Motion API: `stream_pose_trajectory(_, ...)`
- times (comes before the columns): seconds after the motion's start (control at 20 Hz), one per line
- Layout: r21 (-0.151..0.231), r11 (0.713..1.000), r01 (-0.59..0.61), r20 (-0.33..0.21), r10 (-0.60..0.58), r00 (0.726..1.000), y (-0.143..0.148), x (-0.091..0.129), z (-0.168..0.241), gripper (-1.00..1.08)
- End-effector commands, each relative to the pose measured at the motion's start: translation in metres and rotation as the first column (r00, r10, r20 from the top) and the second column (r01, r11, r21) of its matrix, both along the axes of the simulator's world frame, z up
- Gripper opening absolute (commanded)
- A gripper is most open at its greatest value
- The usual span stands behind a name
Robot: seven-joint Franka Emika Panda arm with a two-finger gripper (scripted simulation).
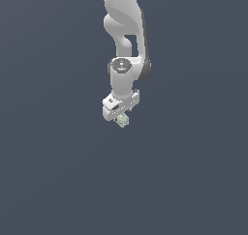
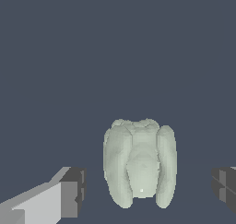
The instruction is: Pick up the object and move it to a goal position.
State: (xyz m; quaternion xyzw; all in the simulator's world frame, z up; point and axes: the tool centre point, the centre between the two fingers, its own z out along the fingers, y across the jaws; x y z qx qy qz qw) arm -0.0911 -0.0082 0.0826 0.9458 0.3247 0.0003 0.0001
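The object [image 2: 139,165] is a small pale grey-green lobed piece lying on the dark grey floor. In the wrist view it sits between my two fingertips, with a clear gap on each side. One dark finger pad [image 2: 73,191] is on one side and the other pad [image 2: 225,187] is at the frame edge. My gripper [image 2: 148,189] is open and straddles the object without touching it. In the exterior view the white gripper [image 1: 121,117] points down near the middle, and the object [image 1: 123,121] shows just under it, partly hidden by the hand.
A plain dark grey floor [image 1: 58,181] fills both views. The white arm [image 1: 125,31] comes down from the top of the exterior view. No goal marker shows.
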Motion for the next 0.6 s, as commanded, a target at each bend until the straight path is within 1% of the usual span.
stream_pose_trajectory(0.0, 0.000, 1.000, -0.001, -0.001, 0.001, 1.000, 0.000, -0.001, -0.009, 1.00)
stream_pose_trajectory(0.3, 0.000, 1.000, -0.004, -0.001, 0.004, 1.000, 0.000, -0.001, -0.035, 1.00)
stream_pose_trajectory(0.55, 0.000, 1.000, -0.004, -0.001, 0.004, 1.000, 0.000, -0.001, -0.041, 1.00)
